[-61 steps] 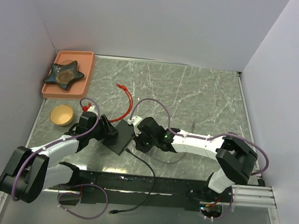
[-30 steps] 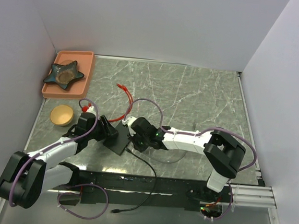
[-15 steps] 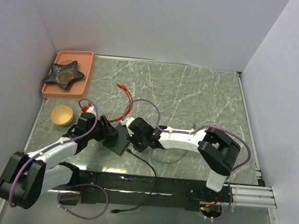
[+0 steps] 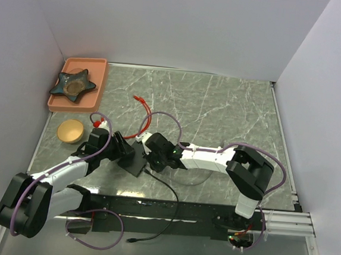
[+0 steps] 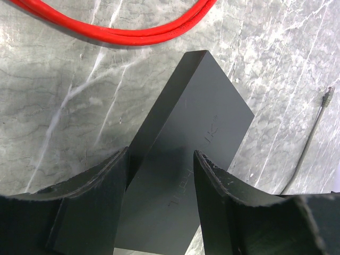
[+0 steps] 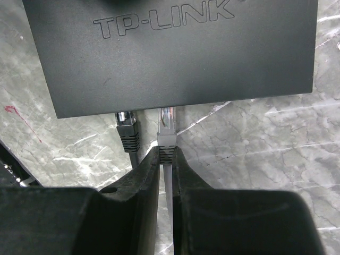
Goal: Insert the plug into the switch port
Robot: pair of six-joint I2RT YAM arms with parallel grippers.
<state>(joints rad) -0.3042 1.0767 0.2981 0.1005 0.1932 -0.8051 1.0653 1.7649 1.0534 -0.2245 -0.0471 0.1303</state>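
The flat black switch box (image 4: 136, 160) lies on the marble table between my grippers. In the right wrist view the box (image 6: 175, 53) fills the top, and its ports are hidden under its near edge. My right gripper (image 6: 167, 151) is shut on the grey boot of the plug (image 6: 167, 125), whose clear tip meets the box's edge. A black plug (image 6: 126, 130) sits in the port just left of it. My left gripper (image 5: 159, 159) is part open over the box (image 5: 196, 117) at its other end. In the top view the left gripper (image 4: 126, 150) and right gripper (image 4: 154, 152) flank the box.
A red cable (image 4: 143, 107) lies just behind the box. A black cable (image 4: 165, 189) runs from the box to the near edge. An orange tray (image 4: 96, 97) with a star dish (image 4: 72, 84) stands at the back left, with a round yellow bowl (image 4: 70, 130) in front. A loose grey cable end (image 5: 325, 101) lies to the right.
My right arm has moved left toward the box, bringing the grey plug up to the box's edge. The left arm and the box have stayed put.
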